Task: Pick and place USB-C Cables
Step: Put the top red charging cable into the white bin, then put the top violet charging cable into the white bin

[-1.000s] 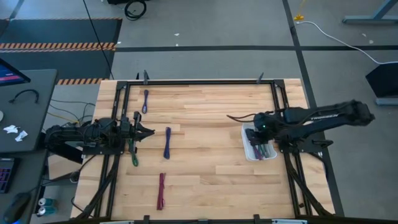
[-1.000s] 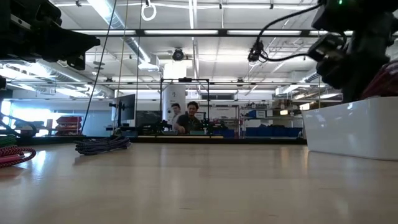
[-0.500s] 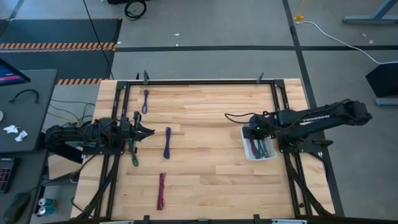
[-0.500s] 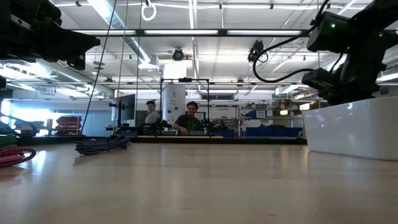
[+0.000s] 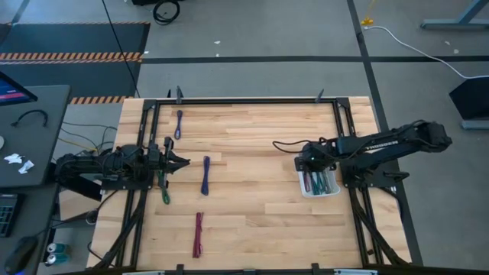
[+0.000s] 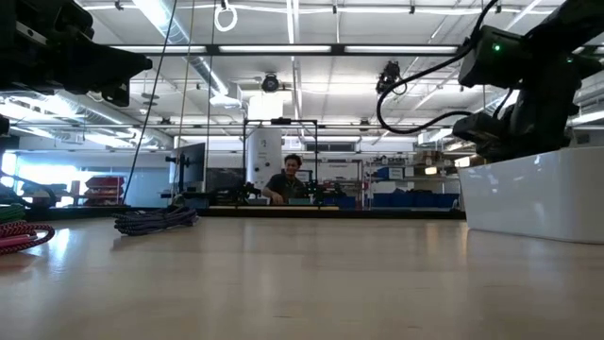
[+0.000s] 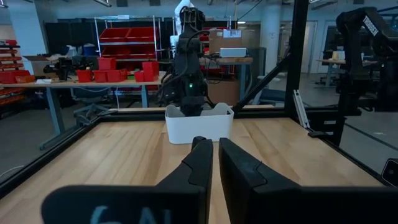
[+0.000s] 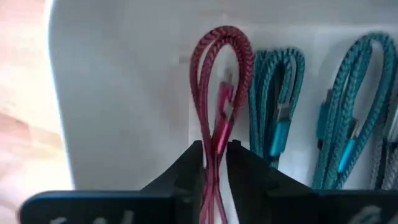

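Note:
My right gripper hovers over the far left corner of the white bin and is opening around a magenta-red USB-C cable. Two teal cables lie beside it in the bin. On the table lie a purple cable, a blue one, a green one and a maroon one. My left gripper waits shut at the table's left side, just above the green cable. My right gripper has the magenta-red cable loose between its two fingers near the cable's plug end. The fingers come from above and lie along the cable. The looped end reaches ahead of the fingers into the bin, next to its left wall.
The black frame rails run along the table's edges close to the bin. Bare wood lies between the loose cables and the bin. In the low view a person sits far behind the table.
My right gripper has moved down and a little toward the bin's far left corner, and has begun to open. In the low view the red cable that showed above the bin's rim has dropped from sight.

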Available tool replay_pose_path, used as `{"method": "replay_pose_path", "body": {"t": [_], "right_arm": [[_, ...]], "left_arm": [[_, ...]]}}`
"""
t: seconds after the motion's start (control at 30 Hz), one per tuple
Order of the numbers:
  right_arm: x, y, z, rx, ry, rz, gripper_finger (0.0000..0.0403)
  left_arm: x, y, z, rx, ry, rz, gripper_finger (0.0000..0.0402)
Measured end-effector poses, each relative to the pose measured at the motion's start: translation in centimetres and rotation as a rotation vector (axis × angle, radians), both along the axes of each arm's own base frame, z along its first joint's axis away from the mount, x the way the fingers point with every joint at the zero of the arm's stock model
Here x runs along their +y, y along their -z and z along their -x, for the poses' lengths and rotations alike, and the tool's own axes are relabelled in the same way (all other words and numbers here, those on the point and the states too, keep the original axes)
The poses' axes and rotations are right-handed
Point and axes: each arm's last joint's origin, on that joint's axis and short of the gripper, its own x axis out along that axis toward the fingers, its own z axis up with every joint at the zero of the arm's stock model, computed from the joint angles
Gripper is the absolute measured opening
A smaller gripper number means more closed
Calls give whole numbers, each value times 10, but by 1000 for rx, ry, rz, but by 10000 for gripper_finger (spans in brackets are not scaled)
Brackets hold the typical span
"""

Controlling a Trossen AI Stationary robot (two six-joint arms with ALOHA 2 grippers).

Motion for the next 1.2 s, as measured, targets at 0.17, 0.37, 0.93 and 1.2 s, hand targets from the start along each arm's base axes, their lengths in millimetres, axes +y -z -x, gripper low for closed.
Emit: {"method": "replay_pose_path", "body": {"t": [0.17,0.37,0.93,1.2], "right_arm": [[1,-16,2,-4,-16,-34,114],[2,-72,4,-9,-86,-29,121],[-9,-196,-19,-491,-132,415,119],[-21,-189,-30,-438,-123,473,119]], "left_arm": [[0,0,0,0,0,0,30],[0,0,0,0,0,0,32],[5,-64,35,-781,-103,183,31],[15,-94,66,-1072,-395,347,35]]}}
